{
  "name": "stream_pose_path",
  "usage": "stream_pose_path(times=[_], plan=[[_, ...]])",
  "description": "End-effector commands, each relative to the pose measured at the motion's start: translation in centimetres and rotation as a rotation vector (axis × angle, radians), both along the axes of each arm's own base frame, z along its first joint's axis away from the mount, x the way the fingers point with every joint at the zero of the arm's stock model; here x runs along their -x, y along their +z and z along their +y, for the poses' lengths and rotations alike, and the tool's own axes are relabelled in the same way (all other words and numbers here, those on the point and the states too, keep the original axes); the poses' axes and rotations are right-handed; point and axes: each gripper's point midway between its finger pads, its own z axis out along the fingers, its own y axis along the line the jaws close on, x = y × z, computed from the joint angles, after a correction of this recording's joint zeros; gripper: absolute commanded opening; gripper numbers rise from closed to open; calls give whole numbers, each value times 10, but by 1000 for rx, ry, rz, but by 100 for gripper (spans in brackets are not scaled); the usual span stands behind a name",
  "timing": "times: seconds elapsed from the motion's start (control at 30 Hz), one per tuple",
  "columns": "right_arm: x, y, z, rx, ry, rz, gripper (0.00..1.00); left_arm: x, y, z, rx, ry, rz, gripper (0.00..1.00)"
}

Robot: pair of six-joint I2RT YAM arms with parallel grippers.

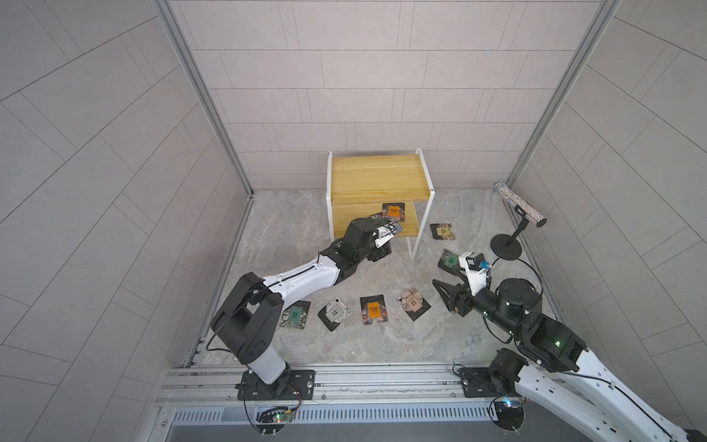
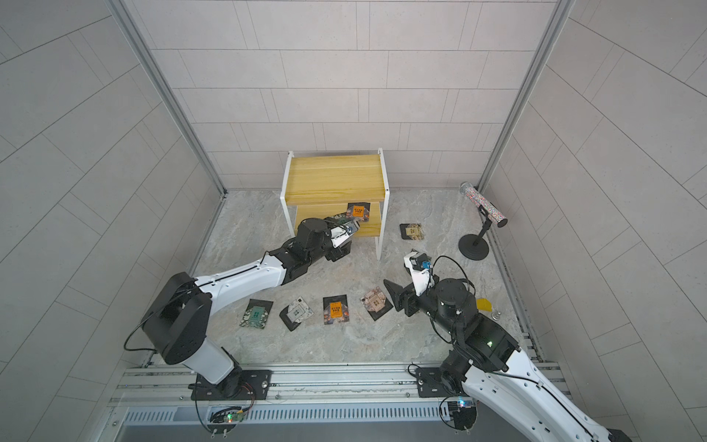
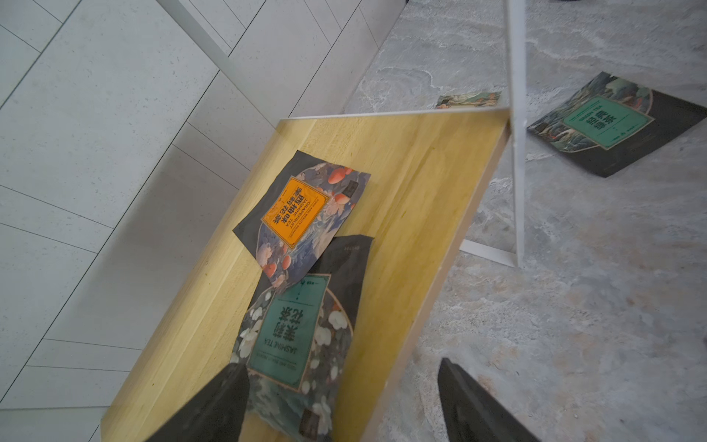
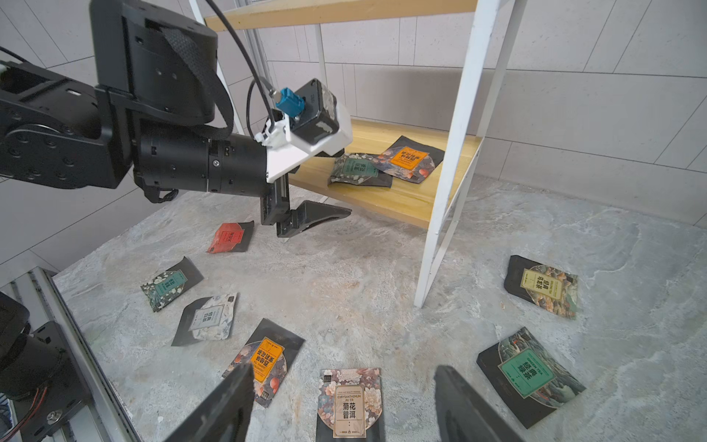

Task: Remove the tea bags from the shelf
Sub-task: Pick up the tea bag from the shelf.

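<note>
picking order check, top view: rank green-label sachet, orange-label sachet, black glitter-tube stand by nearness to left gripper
1. Green-label flat sachet, lower shelf board, at the left gripper.
2. Orange-label flat sachet, overlapping it, deeper in.
3. Black round-based glitter-tube stand, far right.

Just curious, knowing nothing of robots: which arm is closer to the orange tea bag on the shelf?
The left arm. Its open jaws reach into the shelf, just short of the orange tea bag. The right arm hangs over the table, well outside the shelf.
</note>
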Motion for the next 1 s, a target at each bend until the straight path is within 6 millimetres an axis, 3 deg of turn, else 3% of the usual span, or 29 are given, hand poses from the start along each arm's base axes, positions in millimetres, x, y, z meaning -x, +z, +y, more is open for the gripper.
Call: stream_pose_path(times=[0.0, 0.3, 0.47, 0.5, 0.57, 0.97], plan=[[1, -3, -4, 4, -14, 10, 78, -8, 5, -5, 6, -14, -5, 86], [0, -4, -4, 8, -19, 11, 77, -9, -11, -6, -13, -29, 40, 82], [-1, -5, -4, 9, -21, 13, 78, -5, -17, -3, -23, -23, 59, 75], [-1, -15, -4, 25, -21, 28, 77, -4, -19, -2, -24, -21, 63, 73], [-2, -17, -4, 30, -22, 33, 77, -2, -21, 1, -32, -15, 68, 69], [-3, -16, -5, 29, -32, 26, 78, 8, -21, 16, -64, 11, 78, 51]])
